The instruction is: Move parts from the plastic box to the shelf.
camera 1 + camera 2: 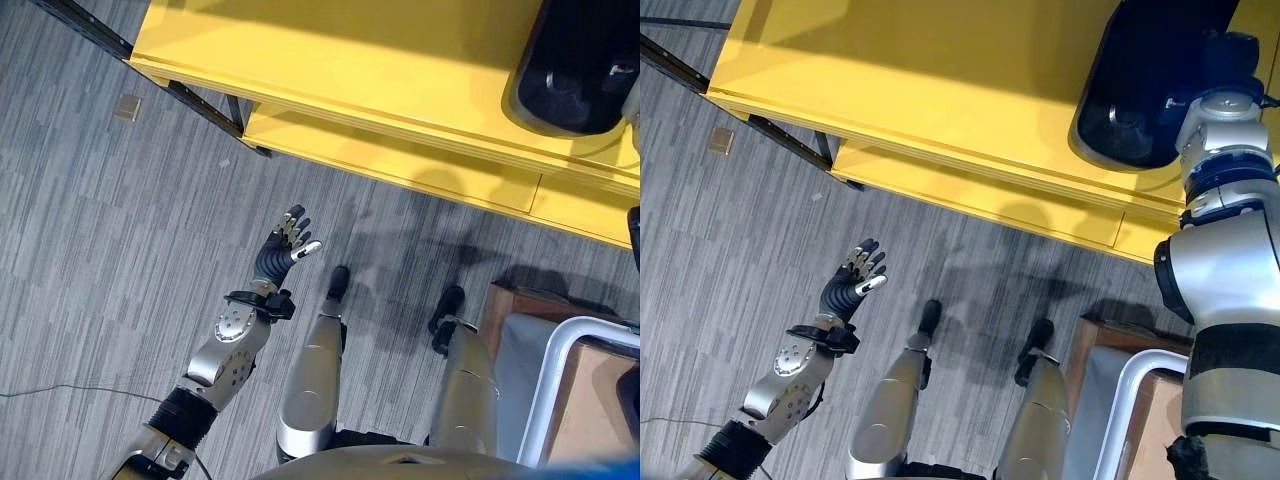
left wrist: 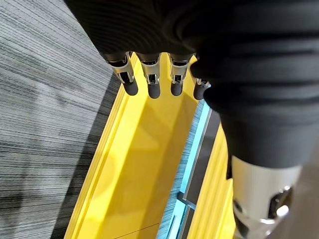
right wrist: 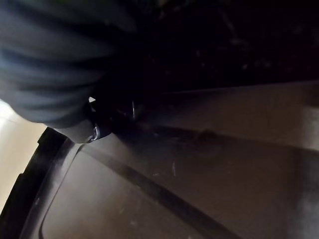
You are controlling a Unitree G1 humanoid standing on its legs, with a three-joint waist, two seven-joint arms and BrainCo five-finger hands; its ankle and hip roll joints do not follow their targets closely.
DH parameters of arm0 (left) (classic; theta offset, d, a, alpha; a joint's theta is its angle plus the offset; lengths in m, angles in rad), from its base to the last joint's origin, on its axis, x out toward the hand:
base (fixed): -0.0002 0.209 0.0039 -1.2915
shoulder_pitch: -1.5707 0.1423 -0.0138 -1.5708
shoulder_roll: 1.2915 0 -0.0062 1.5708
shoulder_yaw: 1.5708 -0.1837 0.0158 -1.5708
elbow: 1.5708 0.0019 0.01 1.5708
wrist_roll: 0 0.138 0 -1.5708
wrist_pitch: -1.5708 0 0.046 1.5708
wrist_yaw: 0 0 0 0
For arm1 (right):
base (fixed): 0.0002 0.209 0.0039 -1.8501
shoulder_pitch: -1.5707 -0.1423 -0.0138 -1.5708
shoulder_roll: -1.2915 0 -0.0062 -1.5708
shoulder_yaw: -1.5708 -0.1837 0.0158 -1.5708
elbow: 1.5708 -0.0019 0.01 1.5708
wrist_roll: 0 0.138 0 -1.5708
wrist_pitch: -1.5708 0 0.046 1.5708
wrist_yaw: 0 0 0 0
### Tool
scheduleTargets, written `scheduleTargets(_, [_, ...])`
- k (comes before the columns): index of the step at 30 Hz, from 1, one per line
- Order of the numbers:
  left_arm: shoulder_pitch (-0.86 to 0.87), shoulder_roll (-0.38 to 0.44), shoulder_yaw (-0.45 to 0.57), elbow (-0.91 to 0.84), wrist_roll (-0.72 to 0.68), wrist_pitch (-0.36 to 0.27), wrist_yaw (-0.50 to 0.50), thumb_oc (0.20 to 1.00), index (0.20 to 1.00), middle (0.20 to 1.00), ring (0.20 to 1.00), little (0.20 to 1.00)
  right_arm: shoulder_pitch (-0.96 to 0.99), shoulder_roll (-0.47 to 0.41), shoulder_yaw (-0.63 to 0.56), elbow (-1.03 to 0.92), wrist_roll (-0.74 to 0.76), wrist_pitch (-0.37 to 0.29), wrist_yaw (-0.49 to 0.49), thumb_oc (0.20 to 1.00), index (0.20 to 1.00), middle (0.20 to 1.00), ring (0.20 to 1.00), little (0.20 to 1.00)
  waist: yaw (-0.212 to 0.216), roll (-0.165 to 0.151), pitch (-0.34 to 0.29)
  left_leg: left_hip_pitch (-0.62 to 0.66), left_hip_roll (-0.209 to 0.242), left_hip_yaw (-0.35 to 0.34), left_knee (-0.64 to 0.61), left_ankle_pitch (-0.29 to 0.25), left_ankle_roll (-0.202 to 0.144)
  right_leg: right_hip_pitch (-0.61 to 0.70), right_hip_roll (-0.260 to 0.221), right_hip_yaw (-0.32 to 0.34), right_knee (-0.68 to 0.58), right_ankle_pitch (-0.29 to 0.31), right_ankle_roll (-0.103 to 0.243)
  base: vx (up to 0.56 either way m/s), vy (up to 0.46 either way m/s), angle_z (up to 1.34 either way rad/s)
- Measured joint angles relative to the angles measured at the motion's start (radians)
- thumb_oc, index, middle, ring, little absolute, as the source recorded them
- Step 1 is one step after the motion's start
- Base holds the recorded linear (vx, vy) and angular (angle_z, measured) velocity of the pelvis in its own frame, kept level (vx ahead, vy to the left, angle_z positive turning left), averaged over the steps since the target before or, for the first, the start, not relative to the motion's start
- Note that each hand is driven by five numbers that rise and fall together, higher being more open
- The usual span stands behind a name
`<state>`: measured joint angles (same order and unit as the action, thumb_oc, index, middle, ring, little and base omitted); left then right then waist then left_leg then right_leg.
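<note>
Right arm on black part atop yellow shelf (image 1: 940,90)
Left hand (image 1: 285,245) fingers straight, empty, above floor; right hand's finger state unreadable at black part (image 1: 1140,90)

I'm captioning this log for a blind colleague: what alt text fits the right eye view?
The robot's right arm sets a black plastic part down on the yellow shelf, its hand at the part's edge. The left hand hangs open and empty over the grey floor, beside the shelf.
</note>
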<state>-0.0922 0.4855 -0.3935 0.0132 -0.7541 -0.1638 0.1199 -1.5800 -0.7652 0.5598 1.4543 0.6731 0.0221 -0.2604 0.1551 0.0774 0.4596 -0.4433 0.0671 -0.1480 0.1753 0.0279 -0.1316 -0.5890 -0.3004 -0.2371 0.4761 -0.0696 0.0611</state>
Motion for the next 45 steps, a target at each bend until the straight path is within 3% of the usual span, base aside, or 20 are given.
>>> scheduleTargets(1, [0.000, 0.000, 0.000, 0.000, 0.000, 0.000, 0.002, 1.000, 1.000, 1.000, 1.000, 1.000, -0.003, 0.000, -0.001, 0.001, 0.000, 0.000, -0.003, 0.460, 0.460, 0.460, 0.460, 0.460, 0.000, 0.000, 0.000, 0.000, 0.000, 0.000, 0.001, 0.000, 0.000, 0.000, -0.001, 0.000, 0.001, 0.000, 0.000, 0.00, 0.000, 0.00])
scheduleTargets(2, [-0.001, 0.000, -0.001, 0.000, 0.000, 0.000, 0.006, 1.000, 1.000, 1.000, 1.000, 1.000, -0.006, 0.000, -0.002, 0.001, 0.000, 0.000, -0.007, 1.000, 1.000, 1.000, 1.000, 1.000, 0.000, 0.000, 0.000, 0.000, -0.001, 0.000, 0.000, 0.000, 0.000, 0.000, -0.001, 0.000, 0.001, 0.000, 0.000, 0.00, 0.000, 0.00])
scheduleTargets(7, [-0.002, 0.001, -0.001, 0.000, 0.000, 0.000, 0.017, 1.000, 1.000, 1.000, 1.000, 1.000, -0.073, -0.005, -0.068, 0.039, 0.054, 0.000, -0.041, 1.000, 1.000, 1.000, 1.000, 1.000, -0.002, 0.000, 0.000, 0.000, -0.003, -0.002, 0.000, 0.003, 0.001, 0.000, -0.004, 0.000, 0.004, 0.000, 0.000, 0.00, 0.000, 0.00])
scheduleTargets(20, [-0.004, 0.002, -0.006, 0.000, -0.012, -0.001, 0.019, 1.000, 1.000, 1.000, 1.000, 1.000, -0.115, -0.039, -0.056, 0.034, 0.121, -0.006, -0.076, 1.000, 1.000, 1.000, 1.000, 1.000, -0.013, -0.001, 0.000, 0.005, -0.014, -0.002, 0.002, 0.007, 0.004, 0.005, -0.014, 0.001, 0.009, 0.002, 0.002, 0.00, 0.002, 0.01])
scheduleTargets(27, [-0.008, 0.003, -0.008, 0.000, -0.020, -0.001, 0.017, 1.000, 1.000, 1.000, 1.000, 1.000, -0.154, -0.036, -0.024, -0.023, 0.128, -0.009, -0.082, 1.000, 1.000, 1.000, 1.000, 1.000, -0.046, -0.004, 0.000, 0.025, -0.011, 0.002, 0.002, 0.007, 0.006, 0.035, -0.001, 0.004, -0.025, 0.025, 0.004, 0.00, 0.020, -0.05])
scheduleTargets(29, [-0.011, 0.005, -0.008, -0.001, -0.020, -0.001, 0.015, 1.000, 1.000, 1.000, 1.000, 1.000, -0.149, -0.013, 0.004, -0.105, 0.127, -0.017, -0.090, 1.000, 1.000, 1.000, 1.000, 1.000, -0.063, -0.016, -0.004, 0.048, -0.003, 0.009, 0.001, 0.005, 0.010, 0.067, 0.013, 0.008, -0.062, 0.047, 0.006, 0.00, 0.043, -0.20])
scheduleTargets(31, [-0.009, 0.008, 0.001, 0.000, -0.021, 0.000, 0.011, 1.000, 1.000, 1.000, 1.000, 1.000, -0.042, 0.019, 0.000, -0.317, 0.076, -0.052, -0.100, 1.000, 1.000, 1.000, 1.000, 1.000, -0.095, -0.070, -0.036, 0.064, 0.008, 0.031, -0.002, 0.000, 0.019, 0.086, 0.028, 0.020, -0.103, 0.066, 0.009, 0.02, 0.057, -0.25])
scheduleTargets(34, [0.006, 0.008, 0.021, 0.003, -0.021, 0.000, 0.013, 1.000, 1.000, 1.000, 1.000, 1.000, 0.125, 0.006, -0.007, -0.667, -0.032, -0.076, -0.136, 1.000, 1.000, 1.000, 1.000, 1.000, -0.121, -0.083, -0.048, 0.098, 0.009, 0.043, -0.011, -0.008, 0.024, 0.120, 0.038, 0.033, -0.137, 0.082, 0.014, 0.01, 0.041, -0.17])
scheduleTargets(39, [0.032, 0.006, 0.047, 0.004, -0.018, 0.001, 0.017, 1.000, 1.000, 1.000, 1.000, 1.000, 0.547, 0.000, -0.199, -1.184, -0.312, -0.094, -0.176, 1.000, 1.000, 1.000, 1.000, 1.000, -0.144, -0.089, -0.080, 0.140, 0.010, 0.060, -0.020, -0.018, 0.033, 0.172, 0.042, 0.036, -0.176, 0.091, 0.021, 0.03, 0.026, -0.08])
scheduleTargets(45, [0.096, -0.001, 0.099, 0.004, 0.013, 0.001, 0.014, 1.000, 1.000, 1.000, 1.000, 1.000, 0.946, 0.009, -0.334, -1.327, -0.662, -0.045, -0.170, 1.000, 1.000, 1.000, 1.000, 1.000, -0.147, -0.082, -0.113, 0.198, 0.013, 0.084, -0.057, -0.022, 0.037, 0.227, 0.046, 0.045, -0.229, 0.105, 0.032, 0.03, 0.021, -0.10])
